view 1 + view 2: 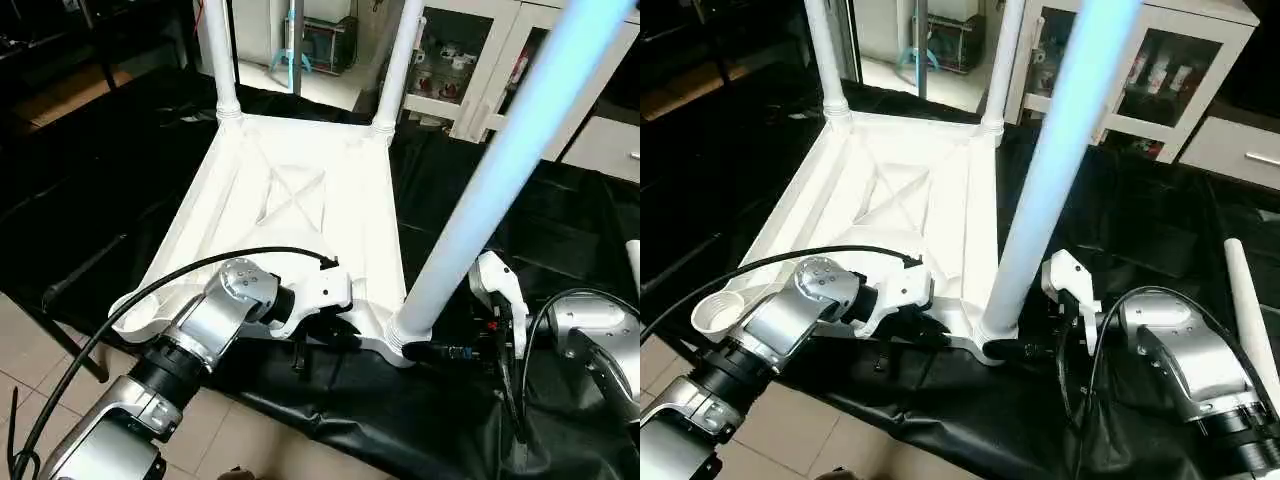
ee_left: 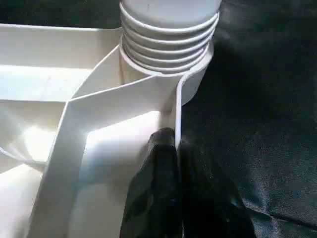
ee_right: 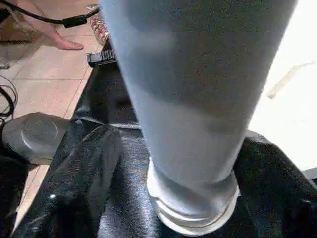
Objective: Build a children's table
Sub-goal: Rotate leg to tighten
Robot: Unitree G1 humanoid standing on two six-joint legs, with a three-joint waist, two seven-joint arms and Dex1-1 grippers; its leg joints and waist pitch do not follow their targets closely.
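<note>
- White plastic: the children's table [image 1: 300, 200] lies upside down on the bench [image 1: 480, 200], which is draped in black cloth, with the X-ribbed underside facing up.
- Two legs [image 1: 222, 60] stand upright in the far corner sockets; a third leg [image 1: 500, 170] rises from the near corner on the robot's right, its ribbed base [image 2: 168, 34] seated in the socket.
- The near corner socket [image 1: 718, 312] on the robot's left stands open with no leg in it.
- A fourth leg [image 1: 1252, 310] lies loose on the cloth at the far right, well apart from the table top.
- The left gripper [image 2: 171, 148] is pinched closed on the thin rim wall of the table top, near the seated third leg.
- The right gripper [image 1: 1035, 350] sits at the base of that leg with its black fingers [image 3: 84, 173] on either side; whether they touch it I cannot tell.
- A person's foot [image 3: 54, 34] rests on the tiled floor [image 1: 250, 440] beyond the bench edge.
</note>
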